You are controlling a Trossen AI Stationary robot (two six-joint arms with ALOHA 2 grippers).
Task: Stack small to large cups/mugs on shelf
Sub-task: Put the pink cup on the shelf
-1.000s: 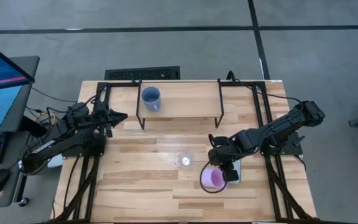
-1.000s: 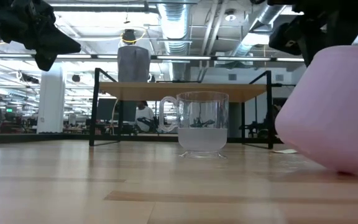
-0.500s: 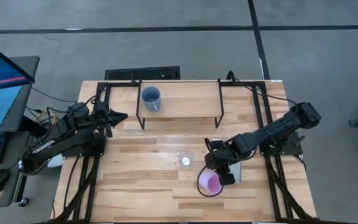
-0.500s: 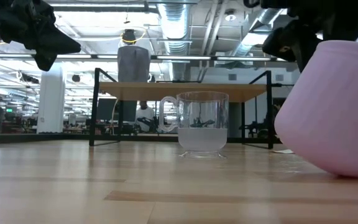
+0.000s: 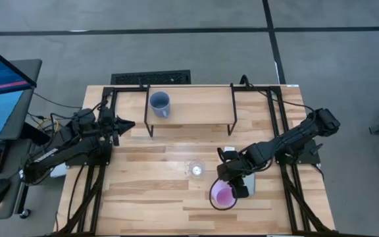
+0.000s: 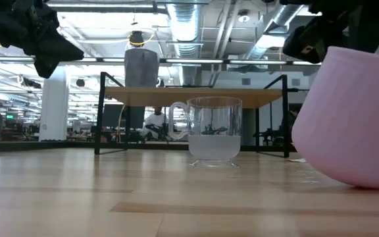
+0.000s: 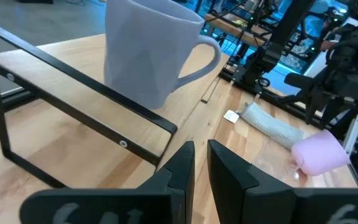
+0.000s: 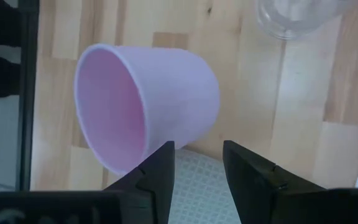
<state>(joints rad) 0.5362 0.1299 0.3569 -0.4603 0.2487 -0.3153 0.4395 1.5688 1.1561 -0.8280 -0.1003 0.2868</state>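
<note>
The blue-grey mug (image 5: 159,103) stands on the shelf board (image 5: 196,108), at its left end. The clear glass cup (image 5: 196,168) stands on its base on the tabletop, in front of the shelf. The pink-lilac mug (image 5: 223,194) is tilted near the table's front right, mouth toward the table's near edge. My right gripper (image 5: 235,184) is at the mug's far right side, its fingertips against the mug (image 8: 148,102). The mug's handle does not show. My left gripper (image 5: 125,123) is shut and empty, in the air left of the shelf. My right gripper meets the pink mug near its rim, slanting down from the table's far right. The mug stays tilted (image 6: 354,118).
A flat grey pad (image 5: 250,181) lies under my right gripper, right of the pink mug. The shelf's black metal legs (image 5: 147,122) stand on both sides of the board. A monitor and keyboard sit off the table's left edge.
My right gripper has gone a little toward the table's near edge and left, and the pink mug has gone with it. The mug has tipped slightly more upright and sits a little lower.
</note>
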